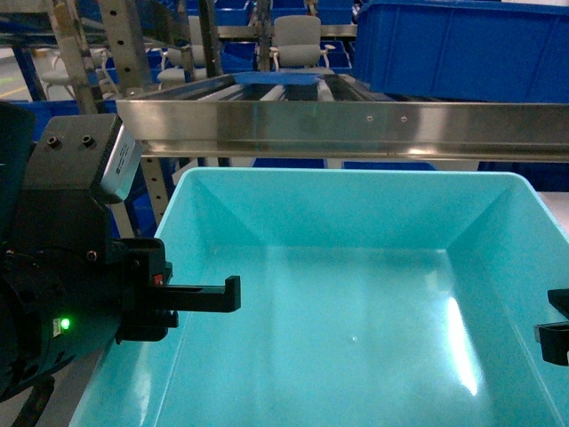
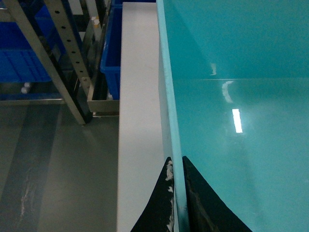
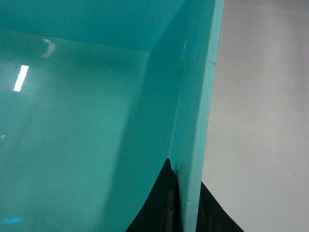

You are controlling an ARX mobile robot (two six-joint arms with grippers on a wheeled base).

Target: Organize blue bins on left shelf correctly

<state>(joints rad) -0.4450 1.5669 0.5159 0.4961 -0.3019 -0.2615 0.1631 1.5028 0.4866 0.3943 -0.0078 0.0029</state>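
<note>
Turquoise bin [image 1: 356, 294] fills most of the head view – empty, upright, sitting on a white tabletop [image 2: 137, 96], its far wall just below and in front of the steel front rail of the left shelf [image 1: 356, 124], which crosses the frame from 9 to 3 o'clock. Beyond the rail, roller tracks run back toward 12 o'clock; a big dark-blue bin [image 1: 462, 49] sits on the shelf at 1–2 o'clock. More dark-blue bins [image 2: 24, 58] on a rack with perforated uprights show at 10 o'clock in the left wrist view, grey floor below them. An office chair [image 1: 298, 40] is in the background at 12 o'clock. Left gripper [image 2: 176, 193] is on the bin's left wall at 8 o'clock in the head view – the left wrist view shows the jaws clenched on the rim, one black finger outside, one inside the wall. A green LED is lit on that arm's body. Right gripper [image 3: 186, 203] is on the right wall at 4 o'clock in the head view, mostly cut off by the frame edge; the right wrist view shows its jaws pinching the rim the same way, one finger each side. Bin interior shows only light reflections.
</note>
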